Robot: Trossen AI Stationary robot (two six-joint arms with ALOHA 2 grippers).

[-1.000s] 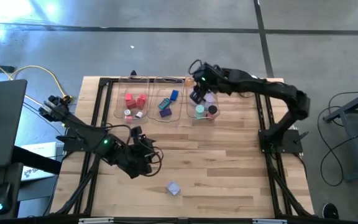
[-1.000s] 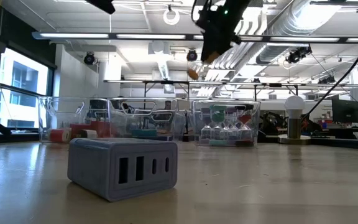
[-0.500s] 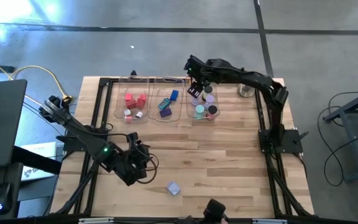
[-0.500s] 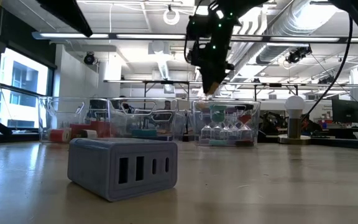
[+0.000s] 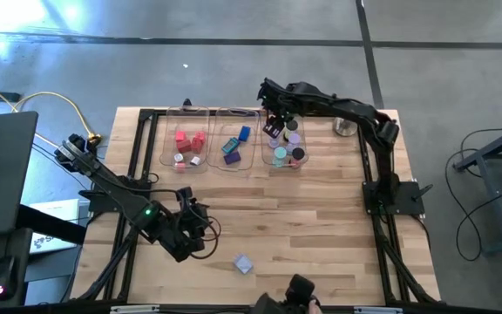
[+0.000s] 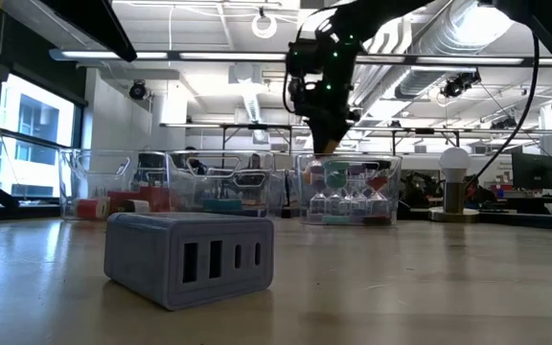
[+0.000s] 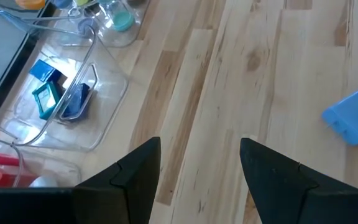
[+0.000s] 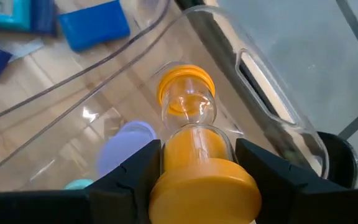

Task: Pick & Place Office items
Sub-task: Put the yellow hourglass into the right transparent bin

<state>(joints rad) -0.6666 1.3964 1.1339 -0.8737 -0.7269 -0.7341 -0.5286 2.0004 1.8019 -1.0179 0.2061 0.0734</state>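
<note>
Pale plank table [image 5: 321, 209], right gripper [image 8: 194, 163] clasping orange hourglass [image 8: 191, 149] over clear tray [image 8: 253, 74]; left gripper [image 7: 199, 163] part open

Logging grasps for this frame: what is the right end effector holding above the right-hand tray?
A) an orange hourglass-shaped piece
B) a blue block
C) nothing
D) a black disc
A: the right wrist view shows the right end effector with its fingers closed on an orange hourglass-shaped piece above the clear tray.

One camera looks straight down on the whole worktop [image 5: 321, 218], another level across it, both taking in the three clear trays [image 5: 232, 144], while each wrist camera peers closely past its own fingers [image 7: 138, 171].
</note>
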